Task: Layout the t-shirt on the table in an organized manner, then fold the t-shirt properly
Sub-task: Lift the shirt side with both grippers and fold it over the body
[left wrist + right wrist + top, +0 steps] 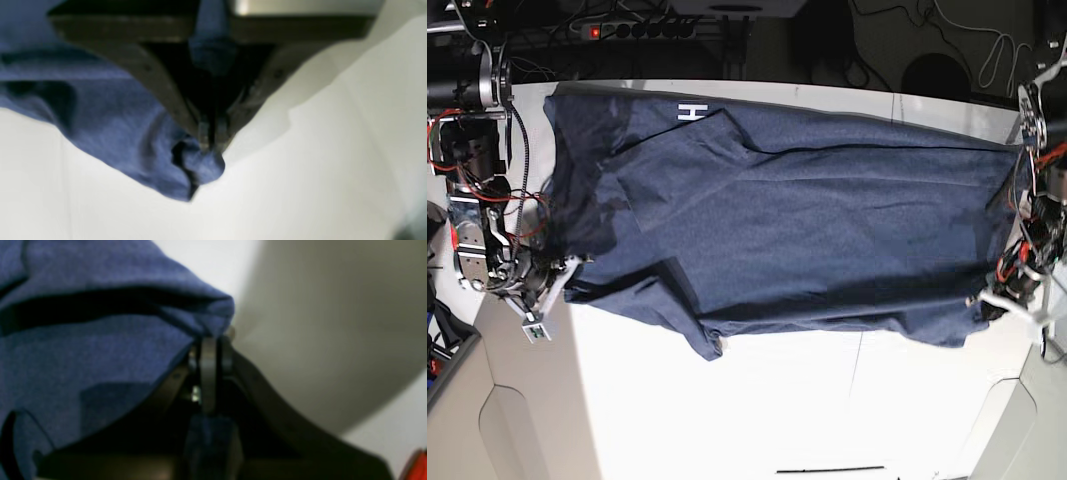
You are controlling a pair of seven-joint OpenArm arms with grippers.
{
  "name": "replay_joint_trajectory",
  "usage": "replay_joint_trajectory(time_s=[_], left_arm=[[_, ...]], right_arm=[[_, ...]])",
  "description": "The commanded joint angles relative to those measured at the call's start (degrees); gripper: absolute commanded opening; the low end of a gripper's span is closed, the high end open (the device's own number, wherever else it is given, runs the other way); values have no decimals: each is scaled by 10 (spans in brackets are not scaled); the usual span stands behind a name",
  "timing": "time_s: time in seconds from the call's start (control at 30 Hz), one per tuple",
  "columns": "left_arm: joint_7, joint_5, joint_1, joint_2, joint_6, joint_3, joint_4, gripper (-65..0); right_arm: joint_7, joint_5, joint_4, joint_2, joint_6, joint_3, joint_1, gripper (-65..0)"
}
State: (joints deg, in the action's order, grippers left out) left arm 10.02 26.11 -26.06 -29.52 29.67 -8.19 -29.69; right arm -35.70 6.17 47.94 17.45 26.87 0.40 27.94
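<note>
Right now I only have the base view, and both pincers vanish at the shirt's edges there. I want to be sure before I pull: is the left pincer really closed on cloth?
Observer: Yes. The left wrist view shows the left pincer shut on a bunched corner of the t-shirt, with bare table beside it.
Operator: And the right one?
Observer: In the right wrist view, the right pincer is shut on a folded edge of the t-shirt, and the cloth drapes away to one side of it.
</note>
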Motion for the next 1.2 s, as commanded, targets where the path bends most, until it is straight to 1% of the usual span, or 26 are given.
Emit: replay_joint_trajectory(time_s=[0.0,0.07,0.17,0.33,0.5,0.63,0.77,0.93,1.03,1.17], left_arm=[[-5,19,-2,-13,25,-20,-24,-650],[10,42,28,-13,60,-50,-49,-650],[14,67,68,-13,87,-88,-87,-650],[45,101,126,-13,103,-150,-151,-650],[84,129,168,-13,103,-171,-193,-650],[101,129,198,-13,103,-171,-208,-650],[104,132,229,-13,103,-173,-215,-650],[111,174,252,-12,103,-202,-218,-650],[138,187,253,-13,103,-230,-218,-650],[191,231,253,-13,103,-266,-218,-650]], right_arm=[[4,17,23,8,8,17,17,-650],[-20,44,45,8,25,42,17,-650],[-63,79,82,8,42,73,17,-650],[-119,145,185,19,49,101,-20,-650],[-180,192,293,29,49,109,-84,-650],[-189,202,340,28,49,109,-141,-650],[-197,202,344,29,49,109,-187,-650],[-196,202,344,29,49,116,-225,-650],[-197,210,344,28,49,132,-232,-650],[-200,243,355,28,49,168,-239,-650]])
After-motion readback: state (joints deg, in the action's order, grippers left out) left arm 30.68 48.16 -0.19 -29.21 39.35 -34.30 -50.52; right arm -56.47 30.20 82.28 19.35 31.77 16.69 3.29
